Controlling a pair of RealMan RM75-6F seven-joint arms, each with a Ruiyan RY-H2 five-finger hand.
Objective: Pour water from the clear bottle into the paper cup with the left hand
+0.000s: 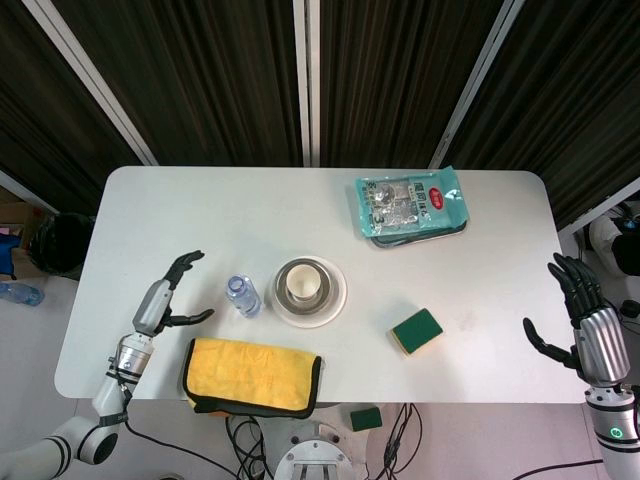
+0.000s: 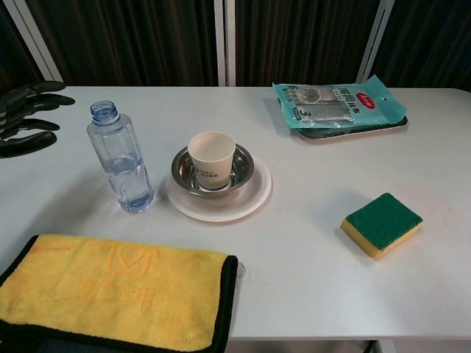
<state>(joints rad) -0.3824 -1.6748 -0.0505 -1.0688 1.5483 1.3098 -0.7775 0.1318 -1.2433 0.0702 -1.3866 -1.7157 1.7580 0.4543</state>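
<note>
one clear bottle (image 2: 121,159) upright on the white table (image 1: 200,210), uncapped, partly filled, just left of a white plate (image 2: 254,198). one paper cup (image 2: 211,159) upright inside one metal bowl (image 2: 241,168) on that plate. left hand (image 1: 172,296) over the table just left of the bottle, fingers (image 2: 29,94) spread apart, holding nothing, touching nothing. right hand (image 1: 582,316) beyond the table's right edge, well apart from everything, fingers spread too, also empty. one yellow cloth (image 2: 110,290) with black trim at the near edge. one green-and-yellow sponge (image 2: 381,223) on the table to the right. one teal packet (image 2: 338,101) on a dark tray (image 2: 353,130) at the far right.
</note>
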